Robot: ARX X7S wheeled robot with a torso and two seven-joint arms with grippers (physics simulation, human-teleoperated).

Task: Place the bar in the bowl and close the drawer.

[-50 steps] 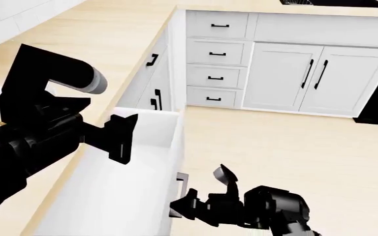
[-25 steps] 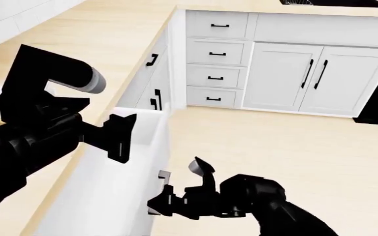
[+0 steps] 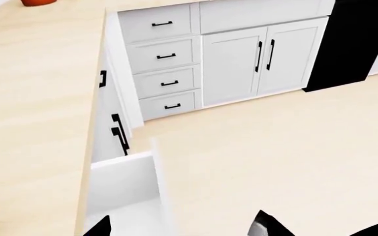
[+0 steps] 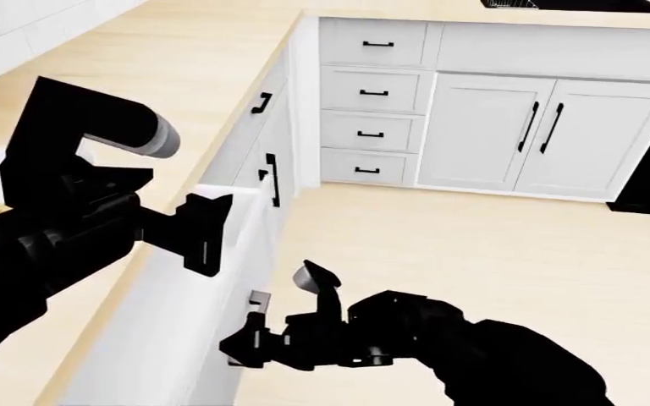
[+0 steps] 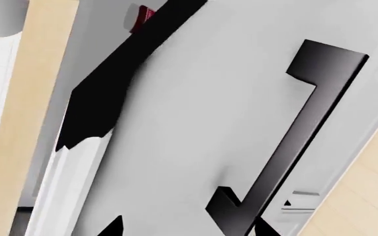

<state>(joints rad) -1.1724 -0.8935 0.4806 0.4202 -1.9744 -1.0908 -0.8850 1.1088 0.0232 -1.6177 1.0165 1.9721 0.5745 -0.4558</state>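
The drawer juts out from under the light wood counter at the near left, partly open, its plain white front facing right toward the pale floor. In the left wrist view its white inside shows below the counter edge. The right gripper sits low against the drawer front, right at the black squared pull handle; in the right wrist view that handle fills the frame close up, with the gripper's two dark fingertips at the picture's edge, spread apart on either side of the handle's lower end. Whether they touch the handle cannot be told.

The left gripper hangs above the open drawer, beside the counter edge, with its jaws apart and nothing between them. The bulky black left arm covers much of the near counter.

The white bowl, with a bit of the yellowish bar in it, can be made out in part behind the left arm at the left edge of the head view. A bit of a red thing stands on the far counter in the left wrist view.

Farther off, a stack of four small drawers stands in the corner, with two cabinet doors bearing vertical black handles to their right.
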